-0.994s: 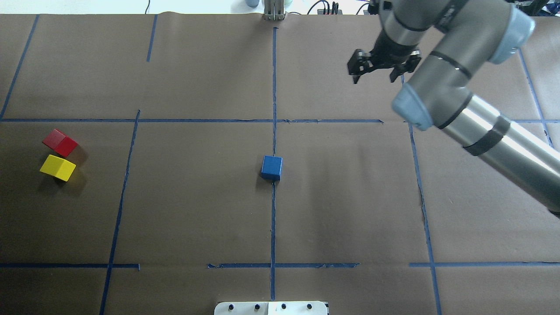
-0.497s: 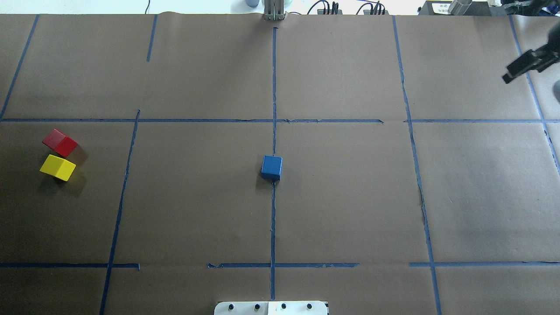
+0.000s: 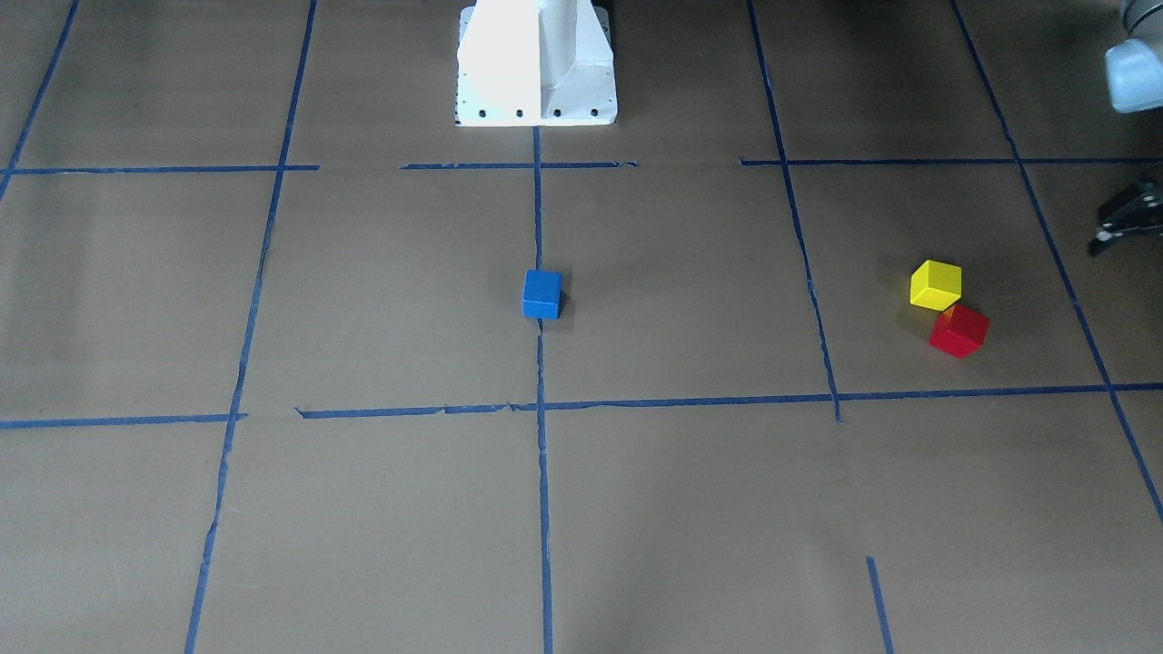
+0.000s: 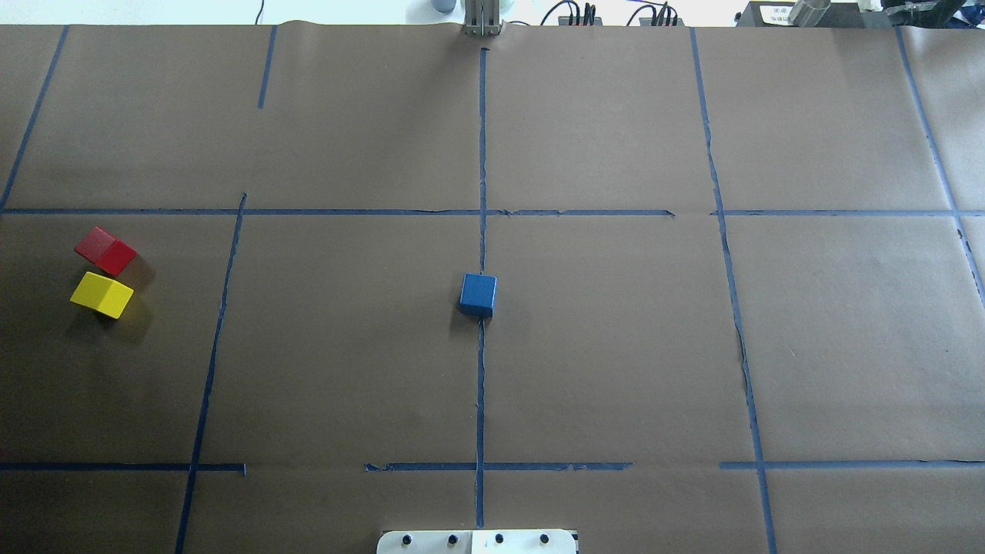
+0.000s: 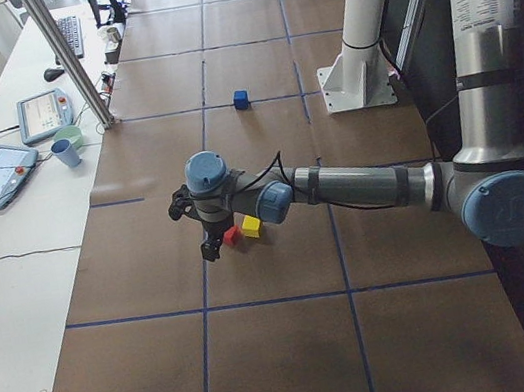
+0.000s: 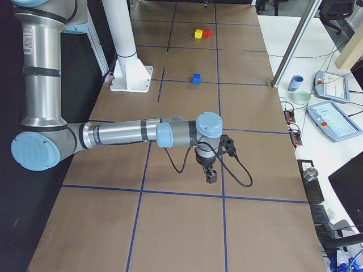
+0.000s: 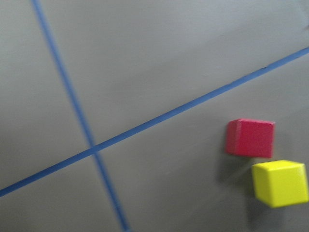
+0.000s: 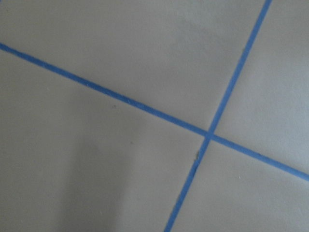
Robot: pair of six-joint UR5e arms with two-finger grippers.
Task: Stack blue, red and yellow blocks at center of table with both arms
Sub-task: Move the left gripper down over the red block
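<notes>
Left pincer [image 3: 1125, 222] shows at the front view's right edge, near the skewed yellow block [image 3: 936, 284] and red block [image 3: 959, 331]. Blue block [image 4: 478, 295] sits mid-frame overhead, square to the tape [image 4: 481, 385]. Right pincer [image 6: 211, 177]: side view only. Cannot tell either's spread.

Pretty clearly a robotics lab, not anyone's home. You've got two jointed robot arms [image 6: 125, 135] around a white pedestal [image 3: 536, 64] with bolts in its base. The table's wrapped in brown paper [image 4: 616, 346] and gridded off with blue tape [image 4: 481, 385]. There's also a white side desk [image 5: 5, 292] holding two teach pendants [image 6: 334, 122] and a keyboard [image 5: 71, 35].
</notes>
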